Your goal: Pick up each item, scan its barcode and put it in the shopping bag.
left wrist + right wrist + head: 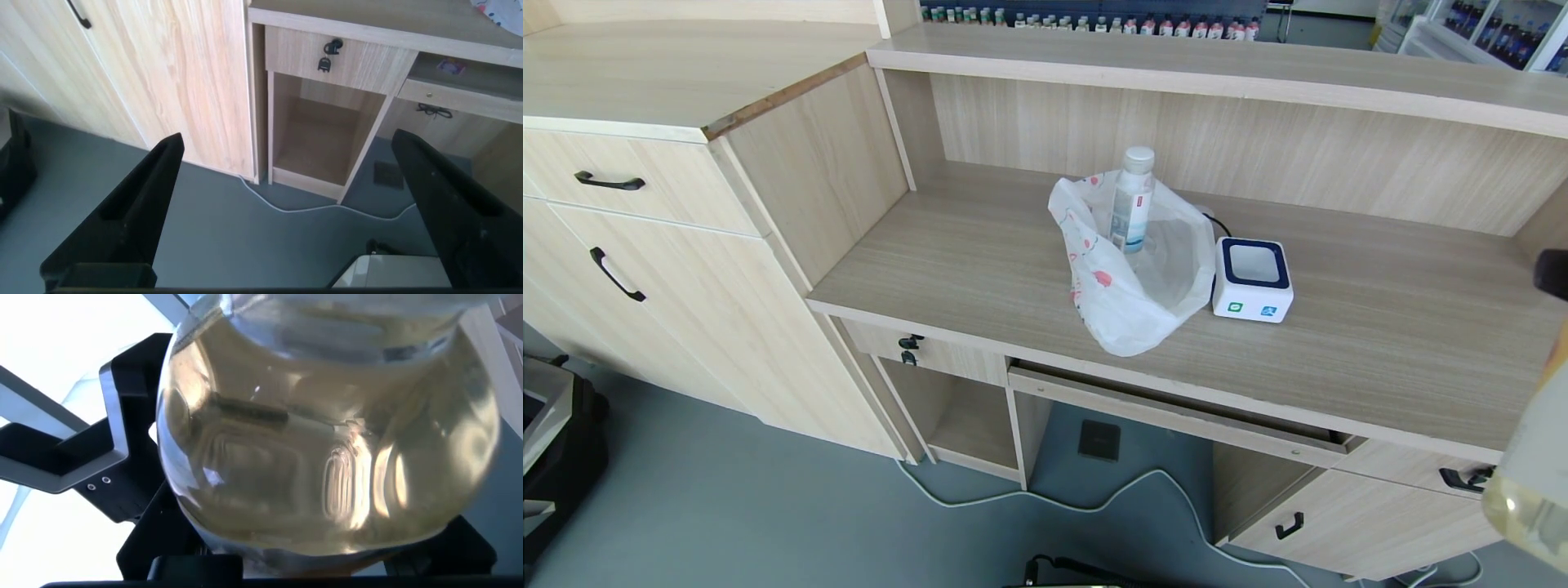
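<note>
A white plastic shopping bag [1127,314] with red prints stands open on the wooden counter [1380,327]. A clear bottle with a white cap [1134,200] stands upright inside it. Just right of the bag sits a white and blue barcode scanner [1252,279]. My right gripper [310,539] is shut on a clear bottle of yellowish liquid [327,441], which also appears at the far right edge of the head view as the yellowish bottle [1531,490], off the counter's front right corner. My left gripper [286,212] hangs open low over the grey floor, with nothing between its fingers.
A raised shelf ledge [1217,69] runs behind the counter. A tall cabinet with black handles [613,273] stands on the left. Under the counter are a pull-out tray [1176,408], drawers and open compartments. White cables [1094,502] lie on the floor.
</note>
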`<state>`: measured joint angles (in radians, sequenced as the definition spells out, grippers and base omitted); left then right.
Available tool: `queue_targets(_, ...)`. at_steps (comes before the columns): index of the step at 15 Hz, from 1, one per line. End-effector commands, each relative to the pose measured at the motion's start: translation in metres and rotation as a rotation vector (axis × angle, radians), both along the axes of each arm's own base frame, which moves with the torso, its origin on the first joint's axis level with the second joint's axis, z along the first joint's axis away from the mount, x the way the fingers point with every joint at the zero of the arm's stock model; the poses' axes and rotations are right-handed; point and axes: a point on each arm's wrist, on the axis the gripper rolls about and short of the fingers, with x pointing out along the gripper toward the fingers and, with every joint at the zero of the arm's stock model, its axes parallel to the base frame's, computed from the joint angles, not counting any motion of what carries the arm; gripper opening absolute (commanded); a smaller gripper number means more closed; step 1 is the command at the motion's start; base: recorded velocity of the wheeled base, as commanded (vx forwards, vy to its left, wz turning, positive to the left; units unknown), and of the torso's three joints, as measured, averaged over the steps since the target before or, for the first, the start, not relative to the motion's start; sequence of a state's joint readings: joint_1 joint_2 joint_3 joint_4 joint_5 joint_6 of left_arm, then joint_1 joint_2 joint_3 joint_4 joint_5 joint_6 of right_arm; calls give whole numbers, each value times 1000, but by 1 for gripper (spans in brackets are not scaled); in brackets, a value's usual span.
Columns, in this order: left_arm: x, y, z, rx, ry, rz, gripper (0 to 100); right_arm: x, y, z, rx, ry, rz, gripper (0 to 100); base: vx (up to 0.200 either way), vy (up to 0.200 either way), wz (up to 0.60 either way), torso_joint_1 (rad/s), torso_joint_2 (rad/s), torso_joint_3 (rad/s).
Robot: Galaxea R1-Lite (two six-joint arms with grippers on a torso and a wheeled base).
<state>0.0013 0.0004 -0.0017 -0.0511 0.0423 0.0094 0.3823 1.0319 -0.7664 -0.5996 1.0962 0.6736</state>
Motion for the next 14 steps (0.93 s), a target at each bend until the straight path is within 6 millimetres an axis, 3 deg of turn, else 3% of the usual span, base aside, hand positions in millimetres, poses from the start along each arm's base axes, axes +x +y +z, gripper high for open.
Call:
queue_targets(1,0,0,0,0,-1,1,100,1,1,0,-1,1,1,0,0,0,0,0,0,0)
queue_targets(14,0,0,0,0,0,1,100,0,0,2,0,-37,-3,0,0,0,0,0,0,0)
